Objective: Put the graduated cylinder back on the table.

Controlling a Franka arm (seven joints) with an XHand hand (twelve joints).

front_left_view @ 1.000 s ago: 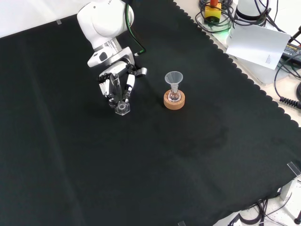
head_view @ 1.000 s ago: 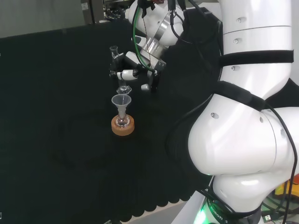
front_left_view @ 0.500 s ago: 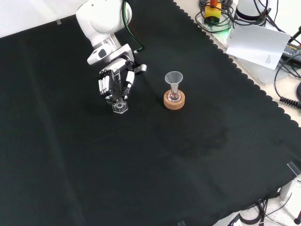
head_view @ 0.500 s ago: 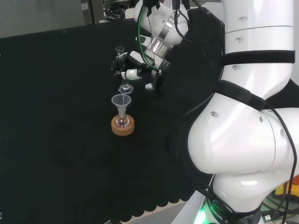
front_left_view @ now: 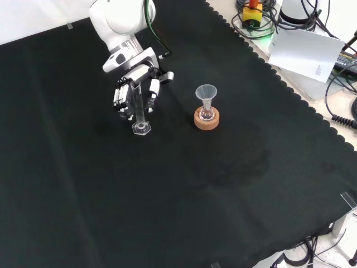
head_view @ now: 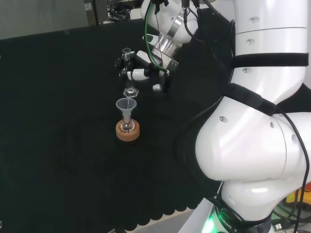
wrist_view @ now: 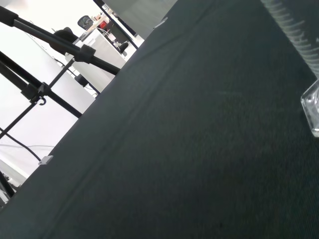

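Since a second ago the black and white hand (front_left_view: 134, 92) has lifted and uncurled; its fingers now spread apart behind the tall clear glass graduated cylinder (front_left_view: 138, 111), which stands upright on the black cloth (front_left_view: 223, 195). Light, slippery and fragile, it likely tips easily; mid-tube suits gripping. Nearby, a clear funnel (front_left_view: 206, 92) tops a small flask on a cork ring (front_left_view: 206, 119).

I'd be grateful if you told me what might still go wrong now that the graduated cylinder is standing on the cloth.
1. The hand has its fingers spread close around the graduated cylinder; a finger catching the tall, narrow tube on withdrawal could tip it.
2. Its small base sits on soft black cloth, so it may stand unsteadily.
3. If it falls towards the funnel and flask on the cork ring, it might knock them.
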